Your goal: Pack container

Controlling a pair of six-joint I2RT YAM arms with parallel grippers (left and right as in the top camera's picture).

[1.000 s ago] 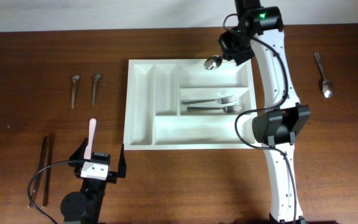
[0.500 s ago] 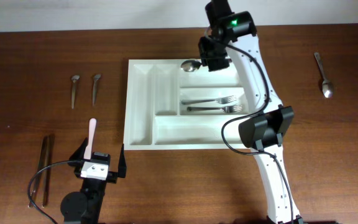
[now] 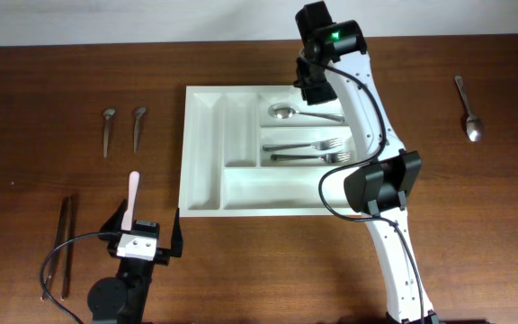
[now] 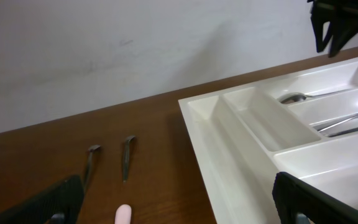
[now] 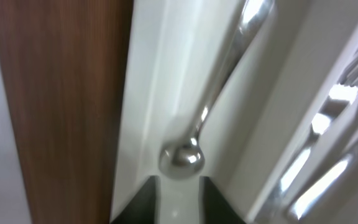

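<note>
Just dropped spoon (image 3: 304,113) into far slot of tray (image 3: 203,153); right gripper (image 5: 178,202) a little open, empty; left gripper (image 4: 182,202) wide; more to pack

Bright, even light; soft shadows inside the container (image 3: 203,153); right wrist view blurred, glare on spoon (image 5: 225,68)
</note>
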